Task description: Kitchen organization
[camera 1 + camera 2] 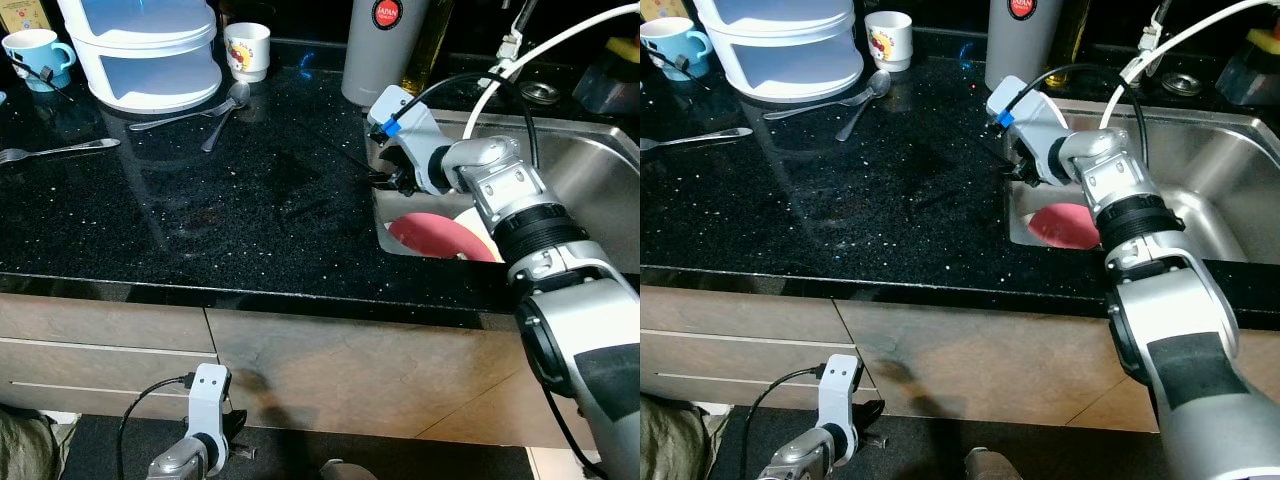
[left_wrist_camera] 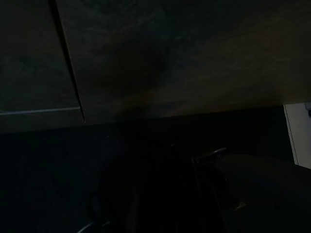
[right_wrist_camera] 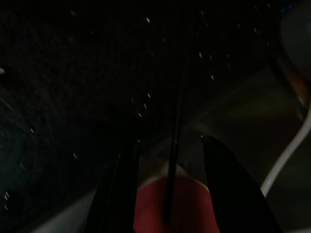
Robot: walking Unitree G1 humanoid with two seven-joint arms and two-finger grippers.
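Black speckled bench: white tiered container, blue mug, white cup, two spoons, fork, steel flask.

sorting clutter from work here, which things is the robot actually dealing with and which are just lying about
In hand:
right gripper at the sink's left edge
thin black stick
steel sink

Lying about:
blue mug
white cartoon cup
metal spoons
fork
white stacked container
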